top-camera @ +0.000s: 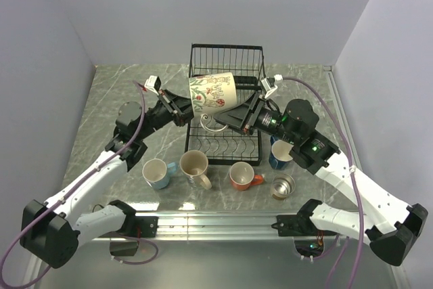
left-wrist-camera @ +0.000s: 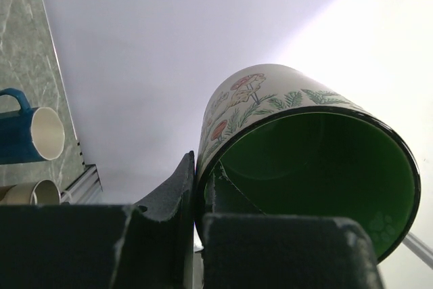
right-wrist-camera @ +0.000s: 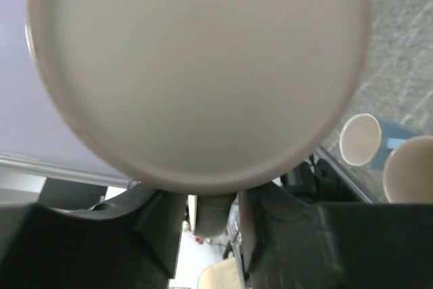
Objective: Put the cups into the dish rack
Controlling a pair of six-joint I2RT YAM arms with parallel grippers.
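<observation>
One cream ceramic mug (top-camera: 213, 91), floral outside and green inside, lies tilted in the air over the black wire dish rack (top-camera: 226, 55). The left gripper (top-camera: 190, 105) is clenched on its rim at nine o'clock. The right gripper (top-camera: 229, 120) straddles the handle (top-camera: 213, 124) at five o'clock, and I cannot tell whether it grips. Five other cups (top-camera: 195, 167) stand around the rack's six o'clock.

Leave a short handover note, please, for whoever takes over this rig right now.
Left gripper: shut on the rim of the green-lined mug, held on its side above the dish rack.
Right gripper: straddles that mug's handle; whether it grips is unclear.
On the table before the rack: light blue mug, plain cream mug, orange cup, steel cup, dark blue mug.
Done: none racked.
To do: seat the held mug, then load the five.
</observation>
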